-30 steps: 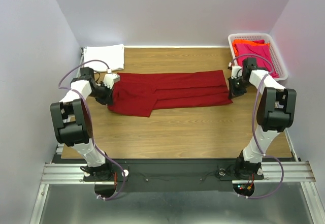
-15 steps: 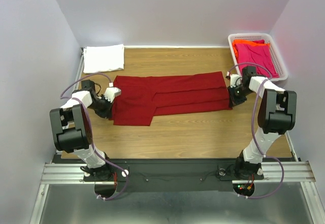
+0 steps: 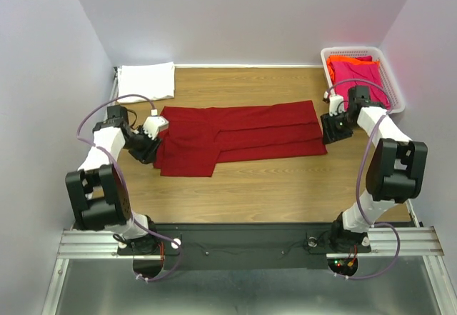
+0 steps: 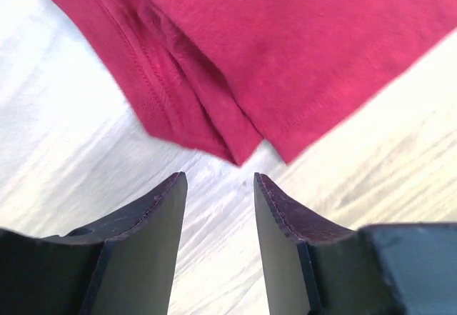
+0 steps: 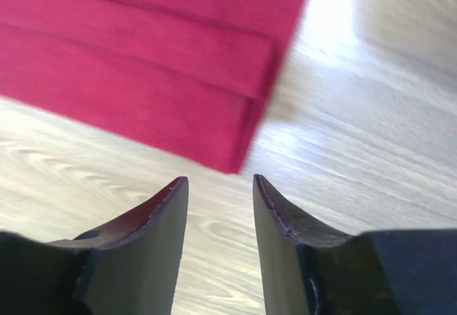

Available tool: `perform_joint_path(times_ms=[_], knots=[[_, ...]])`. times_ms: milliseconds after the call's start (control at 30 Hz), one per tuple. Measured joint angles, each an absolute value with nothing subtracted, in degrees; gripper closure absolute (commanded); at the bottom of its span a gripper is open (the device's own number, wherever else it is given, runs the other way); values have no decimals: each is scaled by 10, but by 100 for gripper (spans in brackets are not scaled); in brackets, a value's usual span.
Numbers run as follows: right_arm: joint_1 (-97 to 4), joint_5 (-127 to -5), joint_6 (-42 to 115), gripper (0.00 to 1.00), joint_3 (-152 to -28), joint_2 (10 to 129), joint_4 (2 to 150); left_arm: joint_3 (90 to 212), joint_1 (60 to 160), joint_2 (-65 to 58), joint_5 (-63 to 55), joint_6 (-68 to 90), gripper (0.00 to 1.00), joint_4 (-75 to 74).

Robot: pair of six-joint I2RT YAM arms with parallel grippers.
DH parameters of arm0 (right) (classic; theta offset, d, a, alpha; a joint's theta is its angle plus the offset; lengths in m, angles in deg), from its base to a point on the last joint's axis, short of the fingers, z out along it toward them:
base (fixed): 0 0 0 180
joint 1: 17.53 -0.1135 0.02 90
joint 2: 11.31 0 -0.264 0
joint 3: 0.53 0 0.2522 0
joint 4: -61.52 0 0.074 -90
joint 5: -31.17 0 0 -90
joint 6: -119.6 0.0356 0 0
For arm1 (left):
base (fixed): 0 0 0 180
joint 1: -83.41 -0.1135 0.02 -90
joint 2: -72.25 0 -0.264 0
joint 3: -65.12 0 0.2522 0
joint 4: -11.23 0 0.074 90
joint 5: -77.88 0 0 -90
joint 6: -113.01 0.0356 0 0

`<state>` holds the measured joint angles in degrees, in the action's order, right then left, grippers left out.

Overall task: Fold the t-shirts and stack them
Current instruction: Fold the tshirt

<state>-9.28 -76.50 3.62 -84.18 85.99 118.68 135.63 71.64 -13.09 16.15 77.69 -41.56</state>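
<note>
A large dark red t-shirt [image 3: 239, 133] lies folded lengthwise into a long band across the wooden table. Its left corner [image 4: 243, 151] lies just ahead of my left gripper [image 4: 220, 179], which is open with only bare wood between its fingers. Seen from above, the left gripper [image 3: 151, 143] sits at the shirt's left end. My right gripper [image 5: 219, 181] is open too, just short of the shirt's right corner [image 5: 235, 159]; from above the right gripper [image 3: 330, 128] is at the shirt's right end. A folded white t-shirt [image 3: 146, 81] lies at the back left. Pink [image 3: 357, 76] and orange [image 3: 339, 61] t-shirts sit in the basket.
A white plastic lattice basket [image 3: 397, 97] stands at the back right corner of the table. Grey walls close in on the left, back and right. Bare wood [image 3: 257, 186] stretches between the red shirt and the arm bases.
Both grippers were shut on the ends of the red shirt and have let go and opened. The shirt shifted slightly toward the near side, then settled flat; both grippers backed off its corners.
</note>
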Motion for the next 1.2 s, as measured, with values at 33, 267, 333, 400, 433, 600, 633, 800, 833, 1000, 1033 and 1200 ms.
perform_joint_path(times_ms=[33, 267, 333, 400, 433, 600, 633, 800, 833, 1000, 1033, 1200], knots=[[-94, -774, 37, 55, -845, 853, 1191, 1356, 718, -118, 161, 786, 46, -421], [-166, -836, 73, 59, -867, 855, 1198, 1288, 802, -63, 137, 823, 47, -427], [-202, -846, 88, 60, -875, 878, 1196, 1254, 847, -63, 116, 814, 47, -417], [-226, -850, 100, 61, -886, 901, 1194, 1237, 894, -63, 101, 804, 47, -407], [-237, -853, 107, 61, -892, 913, 1190, 1232, 913, -63, 95, 799, 47, -401], [-266, -862, 132, 62, -904, 937, 1181, 1229, 958, -81, 56, 775, 50, -350], [-267, -863, 136, 62, -907, 940, 1180, 1228, 963, -90, 47, 771, 54, -339], [-266, -862, 145, 62, -915, 943, 1172, 1228, 984, -111, 14, 764, 82, -308], [-266, -861, 146, 63, -915, 943, 1171, 1229, 987, -113, 11, 761, 88, -305], [-266, -852, 145, 64, -915, 943, 1171, 1240, 989, -120, 2, 763, 100, -306], [-266, -850, 145, 64, -915, 943, 1171, 1244, 988, -120, 4, 763, 100, -313], [-266, -840, 140, 62, -915, 943, 1171, 1324, 987, -122, 39, 756, 100, -393]])
